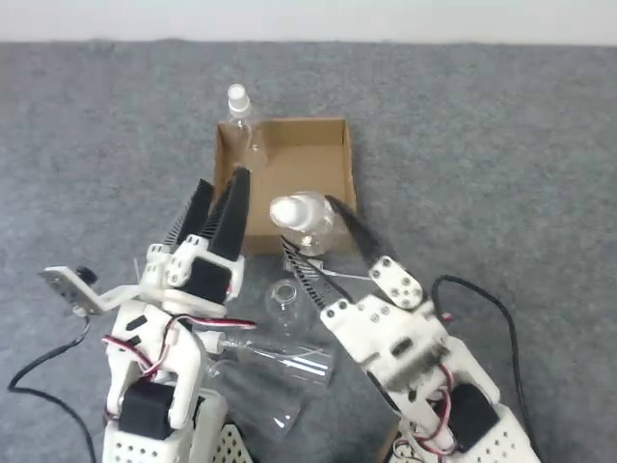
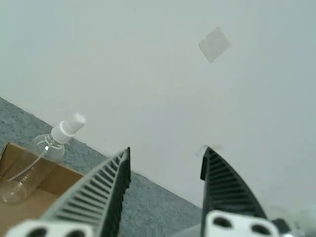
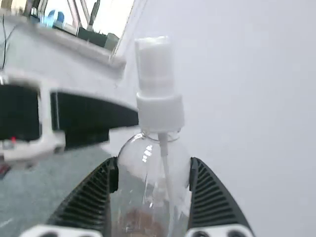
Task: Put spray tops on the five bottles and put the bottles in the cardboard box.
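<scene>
My right gripper (image 1: 310, 230) is shut on a clear bottle (image 1: 305, 222) that carries a white spray top (image 3: 157, 84); it holds the bottle upright over the front edge of the cardboard box (image 1: 289, 164). The ribbed fingers (image 3: 89, 202) press on the bottle's body (image 3: 148, 187). Just left of it my left gripper (image 1: 217, 204) hangs open above the box's left wall, nothing between its fingers (image 2: 106, 190). A second topped bottle (image 1: 242, 123) leans in the box's far left corner, seen also as the bottle (image 2: 37, 160) in the left wrist view.
A topless clear bottle (image 1: 282, 301) stands on the grey carpet between the arms. More clear bottles (image 1: 280, 367) lie near the arm bases. The left arm's body (image 3: 44, 126) sits close beside the held bottle. A white wall (image 2: 158, 59) lies beyond the carpet.
</scene>
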You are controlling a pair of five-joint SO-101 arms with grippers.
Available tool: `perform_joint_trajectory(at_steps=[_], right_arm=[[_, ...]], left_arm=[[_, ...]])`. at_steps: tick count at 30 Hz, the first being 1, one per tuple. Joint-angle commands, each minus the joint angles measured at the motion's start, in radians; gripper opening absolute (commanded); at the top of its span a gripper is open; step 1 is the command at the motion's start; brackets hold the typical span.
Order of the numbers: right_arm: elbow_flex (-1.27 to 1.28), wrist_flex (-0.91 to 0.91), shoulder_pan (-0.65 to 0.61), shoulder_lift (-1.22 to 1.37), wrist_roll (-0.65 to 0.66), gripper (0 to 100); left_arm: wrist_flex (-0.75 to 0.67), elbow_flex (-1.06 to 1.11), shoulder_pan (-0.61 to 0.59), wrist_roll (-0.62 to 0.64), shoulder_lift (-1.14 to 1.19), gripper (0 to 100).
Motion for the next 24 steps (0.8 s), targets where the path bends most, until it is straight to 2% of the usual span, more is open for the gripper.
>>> perform_joint_trajectory(at_steps=[1,16,24], right_arm=[[-0.014,0.002,-0.012,0.008,0.012,1.3],[0.017,-0.001,-0.012,0.17,0.012,1.3],[0.028,0.004,-0.012,0.191,0.012,1.3]], left_arm=[[-0.003,0.012,0.071,-0.077,-0.015,22],[0.003,0.016,0.098,-0.074,-0.017,22],[0.003,0.07,0.209,-0.16,-0.017,22]])
